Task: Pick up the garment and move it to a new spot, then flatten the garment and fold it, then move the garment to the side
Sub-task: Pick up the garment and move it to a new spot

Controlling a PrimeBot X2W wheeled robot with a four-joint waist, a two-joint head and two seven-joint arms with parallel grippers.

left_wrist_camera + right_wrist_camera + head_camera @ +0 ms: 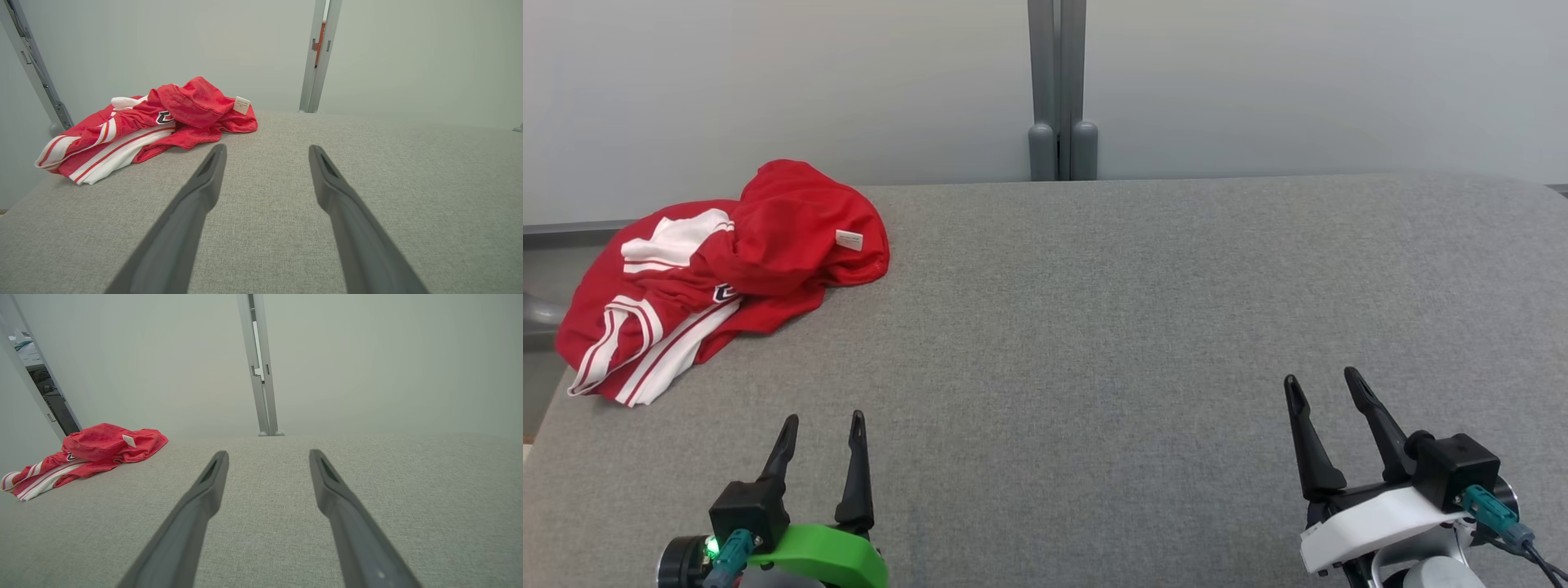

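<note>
Garment [743,261]: red jersey with white stripes and a white panel, crumpled in a loose heap. A small white label [849,239] is turned up on its top fold. It lies on the grey cloth-covered desk [1094,327], well to the left of the grey post [1058,82] that rises behind the desk's far edge. The heap sits in the far left corner, and the striped hem reaches the desk's left edge. Cannot tell whether any of it hangs over.

Left claw [823,419]: left of the post, at the near side of the desk, on the garment's side but well apart from the cloth. Fingers spread wide, nothing between them, tips pointing toward the far edge.

Right claw [1322,378]: right of the post, also at the near side. Spread wide, empty, well apart from the garment.

Progress, judged from the layout: no step is done.
- The garment is an untouched heap, so the pick-up has not begun.
- Left to do: reach, grasp, carry to a new spot, flatten, fold, set aside.
- The bare desk straight in front of the post looks the likeliest place to work.

The left claw is the closer one, so the first grasp probably falls to it. A pinch on the raised top fold should catch. The risk is that it lifts a single layer and drags the rest.
</note>
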